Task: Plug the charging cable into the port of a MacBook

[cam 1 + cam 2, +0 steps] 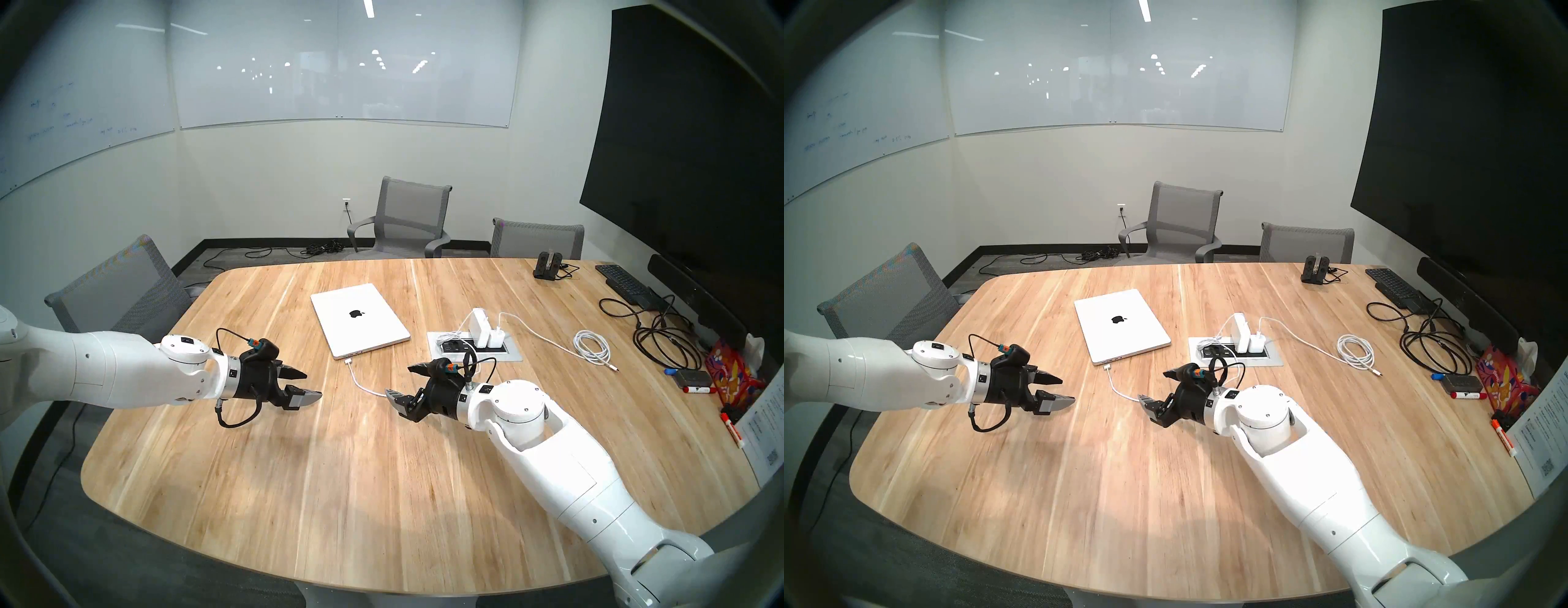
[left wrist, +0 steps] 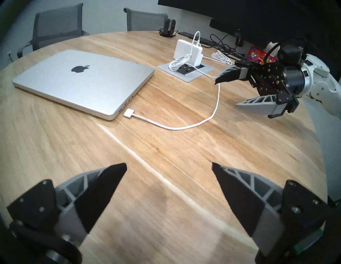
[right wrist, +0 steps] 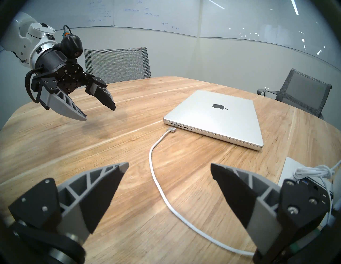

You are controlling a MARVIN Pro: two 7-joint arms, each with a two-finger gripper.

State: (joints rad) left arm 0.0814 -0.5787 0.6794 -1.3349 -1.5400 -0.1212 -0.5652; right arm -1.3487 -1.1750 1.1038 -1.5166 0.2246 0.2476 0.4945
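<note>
Here, in the head view, the closed laptop (image 1: 359,325) lies at the centre of the wooden table (image 1: 339,488), its port (image 3: 172,123) on the near edge. The charging cable (image 1: 365,387) runs across the wood from lower right, its connector (image 1: 347,361) lying just short of the port, not inserted. The left gripper (image 1: 305,385) hangs at centre left, the right gripper (image 1: 401,381) right of the cable; both stand spread wide and empty.
</note>
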